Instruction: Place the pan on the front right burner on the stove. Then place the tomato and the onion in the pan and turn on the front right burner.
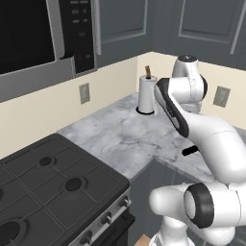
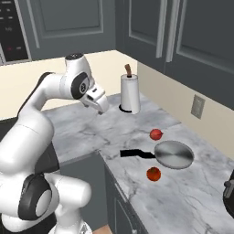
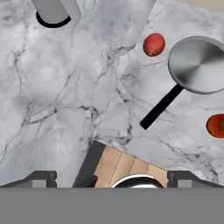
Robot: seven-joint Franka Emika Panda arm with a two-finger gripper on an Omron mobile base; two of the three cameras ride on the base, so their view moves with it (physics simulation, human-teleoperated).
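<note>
The silver pan (image 2: 173,154) lies on the marble counter right of the stove (image 1: 29,192), its black handle (image 2: 136,153) pointing toward the counter's front edge. A dark red onion (image 2: 156,134) rests just behind the pan, and an orange-red tomato (image 2: 153,173) in front of it. In the hand view the pan (image 3: 197,64), onion (image 3: 153,44) and tomato (image 3: 216,125) sit at the upper right. My gripper (image 2: 101,109) hangs open and empty, high over the counter, left of the pan. The front right burner (image 1: 73,184) is bare. The arm hides all but the pan handle (image 1: 190,151) in the left base view.
A paper towel roll (image 2: 130,93) stands in the counter's back corner. A microwave (image 1: 38,33) hangs over the stove, with wall cabinets above the counter. Knobs (image 1: 106,218) line the stove's front panel. A dark object (image 2: 228,192) sits at the counter's far right.
</note>
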